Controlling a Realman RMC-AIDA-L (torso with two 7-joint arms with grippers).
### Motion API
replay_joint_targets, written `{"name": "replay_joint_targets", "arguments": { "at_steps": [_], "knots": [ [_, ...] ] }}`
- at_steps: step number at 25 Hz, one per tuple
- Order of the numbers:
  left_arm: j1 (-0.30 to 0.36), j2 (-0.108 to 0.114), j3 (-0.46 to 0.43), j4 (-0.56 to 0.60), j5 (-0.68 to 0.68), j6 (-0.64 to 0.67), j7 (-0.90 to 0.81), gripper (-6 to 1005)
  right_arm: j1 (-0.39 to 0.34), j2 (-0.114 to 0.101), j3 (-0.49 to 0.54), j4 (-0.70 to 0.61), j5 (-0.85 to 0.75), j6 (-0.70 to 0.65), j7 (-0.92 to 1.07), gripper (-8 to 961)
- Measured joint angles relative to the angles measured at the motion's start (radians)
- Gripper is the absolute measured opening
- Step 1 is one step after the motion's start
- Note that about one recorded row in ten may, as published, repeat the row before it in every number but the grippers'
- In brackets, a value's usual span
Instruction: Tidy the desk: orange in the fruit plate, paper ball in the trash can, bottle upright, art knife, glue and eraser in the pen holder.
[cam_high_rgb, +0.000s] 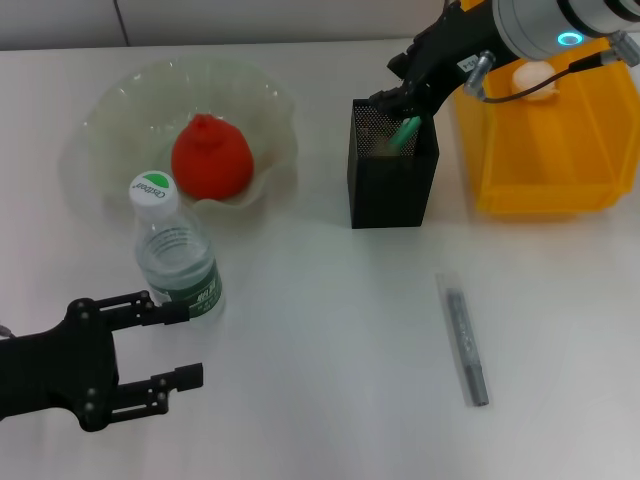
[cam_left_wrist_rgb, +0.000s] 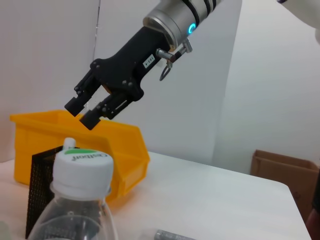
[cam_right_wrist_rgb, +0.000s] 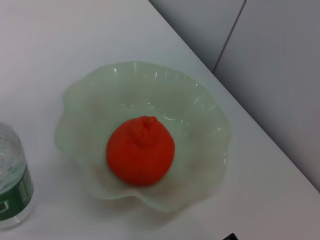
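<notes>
Glue (cam_high_rgb: 405, 131) — light, stiff, smooth — sits tilted in the pen holder (cam_high_rgb: 392, 190) under our right pincer (cam_high_rgb: 398, 104), jaws narrowly parted; we'd pinch its upper end. Left pincer (cam_high_rgb: 170, 345) hovers wide.

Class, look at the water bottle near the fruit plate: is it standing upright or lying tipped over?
Upright. The bottle stands on its base on the desk, its white cap on top.

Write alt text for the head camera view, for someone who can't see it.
The right gripper hangs over a black mesh pen holder with a green item inside, beside a yellow bin. An orange sits in the fruit plate, a bottle stands upright near the open left gripper, and an art knife lies on the desk.
</notes>
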Motion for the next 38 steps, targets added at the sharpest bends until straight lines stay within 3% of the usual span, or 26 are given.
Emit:
{"name": "replay_joint_targets", "arguments": {
  "at_steps": [4, 8, 13, 18, 20, 28, 33, 38],
  "knots": [
    [0.000, 0.002, 0.000, 0.006, -0.001, 0.003, -0.005, 680, -0.006, 0.000, 0.009, -0.076, -0.001, -0.090, 0.053, 387],
    [-0.003, 0.002, -0.001, 0.006, -0.001, 0.004, -0.007, 680, -0.008, 0.000, 0.009, -0.182, -0.018, -0.370, 0.175, 545],
    [-0.009, 0.001, -0.010, 0.006, -0.001, 0.003, -0.008, 680, -0.061, 0.006, -0.009, -0.171, -0.095, -0.464, 0.253, 543],
    [-0.025, -0.001, -0.013, 0.008, 0.000, 0.002, -0.008, 680, -0.109, 0.007, -0.009, -0.102, -0.106, -0.439, 0.269, 541],
    [-0.035, -0.004, -0.012, 0.008, 0.004, -0.002, -0.005, 680, -0.133, 0.008, -0.043, 0.009, -0.100, -0.352, 0.274, 540],
    [-0.038, -0.006, -0.010, 0.009, 0.005, -0.003, 0.000, 680, -0.135, 0.008, -0.180, 0.104, -0.094, -0.221, 0.313, 534],
    [-0.033, -0.007, -0.012, 0.007, 0.006, -0.003, 0.001, 680, -0.123, 0.008, -0.232, 0.168, -0.069, -0.164, 0.327, 535],
    [-0.030, -0.007, -0.013, 0.005, 0.006, -0.001, 0.002, 680, -0.118, 0.008, -0.247, 0.208, -0.047, -0.129, 0.324, 474]
  ]
}}
